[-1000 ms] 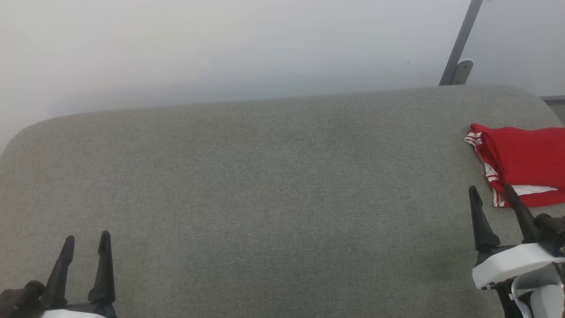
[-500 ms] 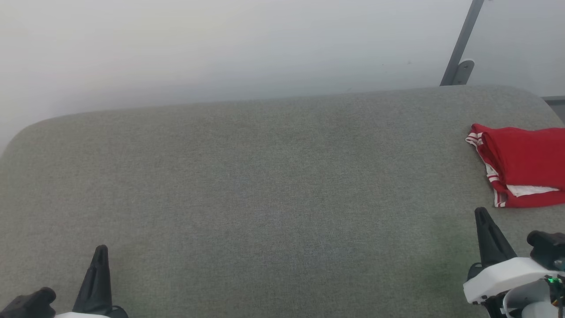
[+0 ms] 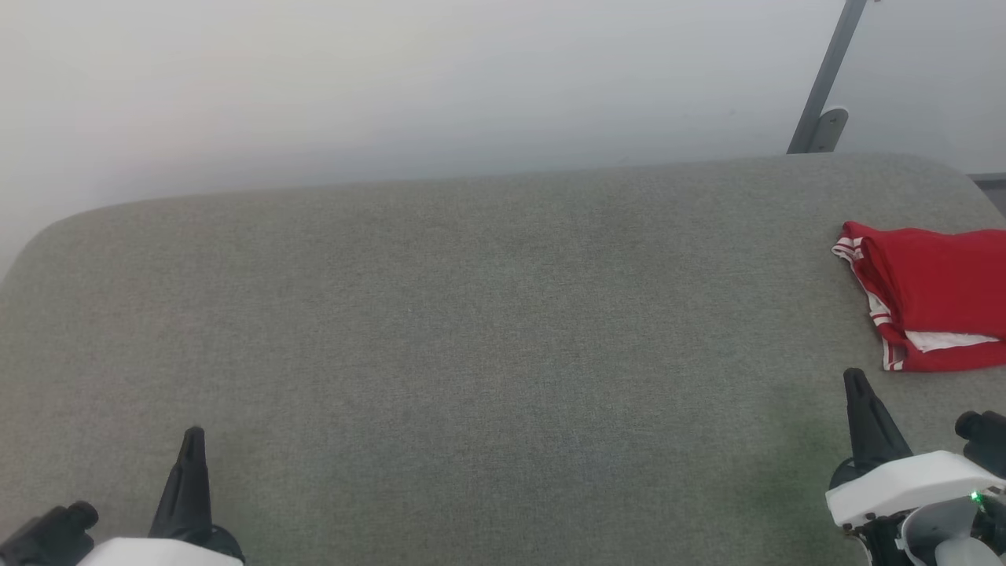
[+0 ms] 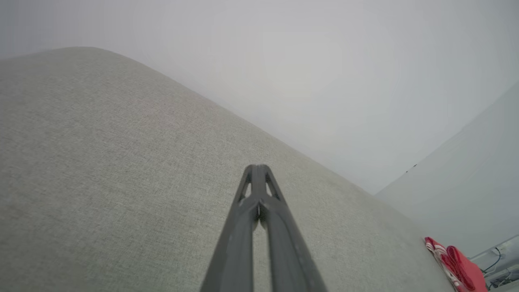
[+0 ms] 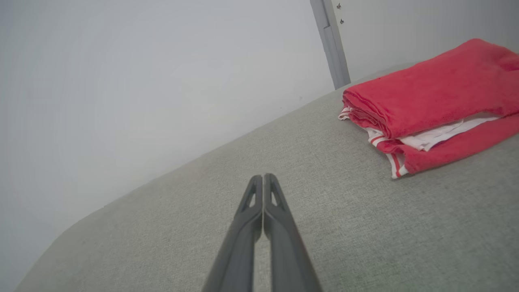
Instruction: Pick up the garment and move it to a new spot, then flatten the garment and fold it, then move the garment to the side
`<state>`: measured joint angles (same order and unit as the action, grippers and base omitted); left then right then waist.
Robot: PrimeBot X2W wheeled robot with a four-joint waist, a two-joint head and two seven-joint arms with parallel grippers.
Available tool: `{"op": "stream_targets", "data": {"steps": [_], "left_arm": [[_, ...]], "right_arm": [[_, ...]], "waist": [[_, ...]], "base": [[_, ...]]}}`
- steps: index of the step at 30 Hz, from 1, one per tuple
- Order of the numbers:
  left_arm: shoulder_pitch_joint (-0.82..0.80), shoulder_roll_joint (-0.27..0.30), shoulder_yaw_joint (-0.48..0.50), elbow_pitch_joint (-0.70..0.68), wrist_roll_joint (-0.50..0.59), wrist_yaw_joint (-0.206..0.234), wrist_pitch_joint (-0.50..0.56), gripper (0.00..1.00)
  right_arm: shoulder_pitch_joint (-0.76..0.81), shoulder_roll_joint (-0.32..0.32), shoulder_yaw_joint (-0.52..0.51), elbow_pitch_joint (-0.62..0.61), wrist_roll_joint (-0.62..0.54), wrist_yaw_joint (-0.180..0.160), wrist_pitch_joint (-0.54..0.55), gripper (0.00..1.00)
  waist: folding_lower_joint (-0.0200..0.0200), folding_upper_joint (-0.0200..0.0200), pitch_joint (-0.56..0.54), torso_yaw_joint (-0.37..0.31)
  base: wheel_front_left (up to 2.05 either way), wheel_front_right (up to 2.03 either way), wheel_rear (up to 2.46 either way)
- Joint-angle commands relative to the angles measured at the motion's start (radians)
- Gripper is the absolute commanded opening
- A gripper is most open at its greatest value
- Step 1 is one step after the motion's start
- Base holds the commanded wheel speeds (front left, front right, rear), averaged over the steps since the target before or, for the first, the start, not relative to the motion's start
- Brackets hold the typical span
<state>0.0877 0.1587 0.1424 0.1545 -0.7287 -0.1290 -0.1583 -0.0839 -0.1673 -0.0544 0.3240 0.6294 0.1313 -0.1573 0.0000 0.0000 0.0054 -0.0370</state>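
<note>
Folded garment (image 3: 935, 291) lies flat — striped trim (image 3: 846, 250) facing left

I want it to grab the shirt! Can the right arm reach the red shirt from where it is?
Probably yes. The folded red shirt lies just ahead of the right claw, with bare grey cushion between them. The claw is shut, so it must open first.

garment (image 3: 935, 291) on table (image 3: 471, 338), right (beyond right pincer (image 3: 857, 385))

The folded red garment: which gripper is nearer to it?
Right. The right gripper sits just short of the garment, not touching; the left gripper is far away across the grey cushion.
</note>
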Motion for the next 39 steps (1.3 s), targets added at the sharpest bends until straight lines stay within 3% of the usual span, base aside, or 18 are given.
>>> {"op": "stream_targets", "data": {"steps": [1,39], "left_arm": [[-0.034,0.007,0.002,-0.01,-0.038,-0.001,0.009,0.0],[-0.115,-0.048,-0.012,0.037,-0.442,-0.002,0.135,0.0]], "right_arm": [[-0.021,-0.003,-0.006,-0.021,0.041,0.0,0.009,0.0],[-0.028,0.055,-0.033,-0.052,0.488,0.0,0.134,0.0]], "waist": [[0.0,0.0,0.0,0.001],[0.0,0.0,-0.001,0.014]], "base": [[0.0,0.0,0.0],[0.0,0.0,0.0]]}}
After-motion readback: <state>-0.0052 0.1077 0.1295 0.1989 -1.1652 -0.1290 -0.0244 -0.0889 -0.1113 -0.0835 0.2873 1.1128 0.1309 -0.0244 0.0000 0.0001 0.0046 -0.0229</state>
